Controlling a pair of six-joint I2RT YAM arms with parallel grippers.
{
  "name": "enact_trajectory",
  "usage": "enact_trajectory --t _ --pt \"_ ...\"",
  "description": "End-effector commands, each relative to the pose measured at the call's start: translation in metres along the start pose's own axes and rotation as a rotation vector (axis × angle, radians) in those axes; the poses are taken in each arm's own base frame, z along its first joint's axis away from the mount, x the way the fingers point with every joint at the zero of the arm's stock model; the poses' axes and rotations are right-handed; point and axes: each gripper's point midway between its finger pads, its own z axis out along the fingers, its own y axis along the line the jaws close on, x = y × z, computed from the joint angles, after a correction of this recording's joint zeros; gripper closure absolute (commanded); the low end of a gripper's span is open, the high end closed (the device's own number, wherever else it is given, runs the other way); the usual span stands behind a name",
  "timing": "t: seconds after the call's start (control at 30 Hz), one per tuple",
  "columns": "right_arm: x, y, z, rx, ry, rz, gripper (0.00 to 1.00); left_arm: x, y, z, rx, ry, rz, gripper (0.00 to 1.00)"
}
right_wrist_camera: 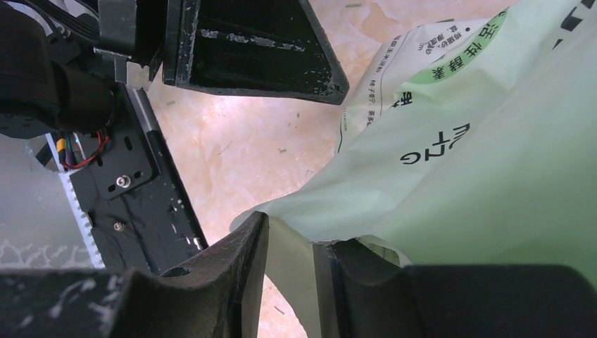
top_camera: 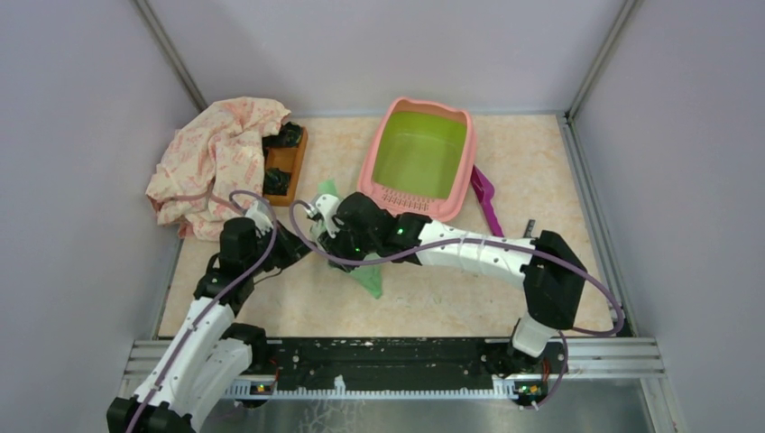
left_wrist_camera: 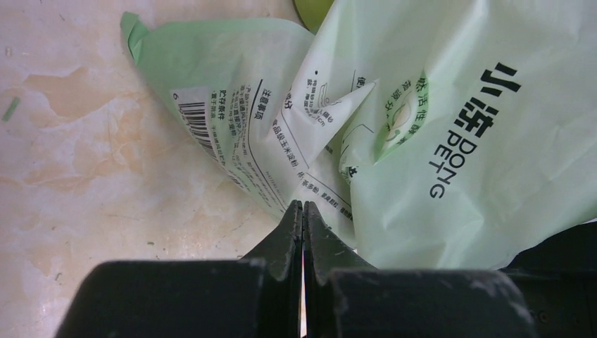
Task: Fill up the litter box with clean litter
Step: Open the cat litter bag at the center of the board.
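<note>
The litter box [top_camera: 462, 185] stands at the back centre; its lime-green inside shows no clean litter, and only a few small green granules lie scattered on the table. A light green printed bag [top_camera: 368, 273] hangs crumpled between both grippers, just in front of the box. My left gripper [top_camera: 303, 239] is shut, its tips [left_wrist_camera: 303, 205] pinched at the printed lower edge of the bag [left_wrist_camera: 450, 176]. My right gripper [top_camera: 322, 215] is part open, with a fold of the bag [right_wrist_camera: 479, 183] between its jaws [right_wrist_camera: 299, 257]. Whatever the bag holds is hidden.
A magenta scoop [top_camera: 487, 200] lies right of the box. A crumpled pink-patterned cloth [top_camera: 216, 162] and a wooden block [top_camera: 287, 161] with black parts lie at the back left. Grey walls close in three sides, and a black rail [top_camera: 397, 361] runs along the near edge.
</note>
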Motion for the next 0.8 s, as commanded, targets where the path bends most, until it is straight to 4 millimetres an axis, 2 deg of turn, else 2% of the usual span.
enact_trajectory --t 0.0,0.17,0.47,0.77 --pt "0.002 0.029 -0.012 -0.083 0.001 0.011 0.69 -0.012 -0.016 -0.003 0.052 -0.043 0.006 1.00" --pt "0.003 0.032 -0.011 -0.087 -0.001 0.006 0.69 -0.014 -0.020 -0.002 0.061 -0.038 0.001 1.00" --pt "0.006 0.030 -0.011 -0.077 -0.001 0.011 0.69 -0.021 -0.024 0.015 0.096 -0.045 -0.025 1.00" --pt "0.006 0.030 -0.012 -0.078 -0.005 0.011 0.69 -0.011 -0.021 0.033 0.125 -0.009 -0.064 1.00"
